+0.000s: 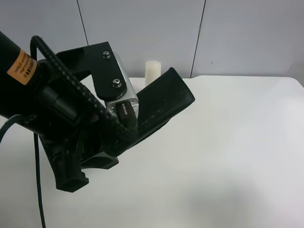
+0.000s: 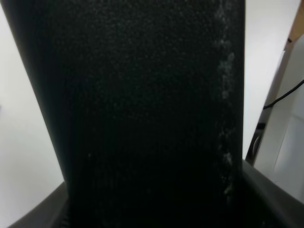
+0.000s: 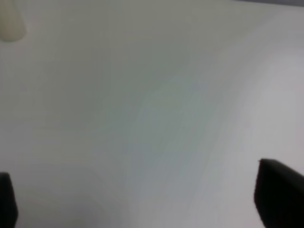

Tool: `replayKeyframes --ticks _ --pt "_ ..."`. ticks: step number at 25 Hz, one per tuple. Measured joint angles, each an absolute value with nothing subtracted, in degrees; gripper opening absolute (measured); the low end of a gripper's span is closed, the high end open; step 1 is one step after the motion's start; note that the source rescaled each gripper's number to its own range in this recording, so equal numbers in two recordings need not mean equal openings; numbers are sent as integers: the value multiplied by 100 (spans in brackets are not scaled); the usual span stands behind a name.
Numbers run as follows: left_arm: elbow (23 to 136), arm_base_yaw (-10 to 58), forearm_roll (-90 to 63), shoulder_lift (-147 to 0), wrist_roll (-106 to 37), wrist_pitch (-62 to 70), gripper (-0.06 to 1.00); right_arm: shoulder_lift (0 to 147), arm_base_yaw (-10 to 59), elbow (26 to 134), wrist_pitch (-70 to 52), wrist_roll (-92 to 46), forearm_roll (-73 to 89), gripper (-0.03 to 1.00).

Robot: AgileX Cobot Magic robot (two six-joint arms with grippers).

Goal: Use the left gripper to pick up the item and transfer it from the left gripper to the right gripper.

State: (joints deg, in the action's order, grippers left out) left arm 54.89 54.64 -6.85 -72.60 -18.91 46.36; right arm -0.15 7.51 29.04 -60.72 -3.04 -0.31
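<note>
The item, a very dark green pouch (image 1: 167, 97), is held up in the air, tilted, close to the exterior high camera. My left gripper (image 1: 135, 129), with its silver screw plate, braided cable and orange band, is shut on the pouch's lower end. In the left wrist view the pouch (image 2: 142, 104) fills the frame between the two fingers (image 2: 273, 197). My right gripper (image 3: 142, 194) is open and empty over bare white table; only its two dark fingertips (image 3: 280, 192) show. The right arm is out of the exterior high view.
A white pillar candle (image 1: 153, 72) stands at the back of the white table (image 1: 228, 156), behind the lifted pouch; it shows blurred in the right wrist view (image 3: 10, 21). Grey wall panels rise behind the table. The small carton is not in view.
</note>
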Motion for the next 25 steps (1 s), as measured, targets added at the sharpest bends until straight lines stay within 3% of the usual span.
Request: replayKeyframes --ticks 6,14,25 --pt "5489 5515 -405 -7260 -1891 4613 5 179 751 3116 -6137 -233 873 100" --pt "5489 5515 103 -7260 -1910 4704 3 2228 751 4270 -6170 -335 1989 100" --pt "5489 5515 355 -7260 -2128 4599 3 5118 751 4517 -6142 -2890 5920 100"
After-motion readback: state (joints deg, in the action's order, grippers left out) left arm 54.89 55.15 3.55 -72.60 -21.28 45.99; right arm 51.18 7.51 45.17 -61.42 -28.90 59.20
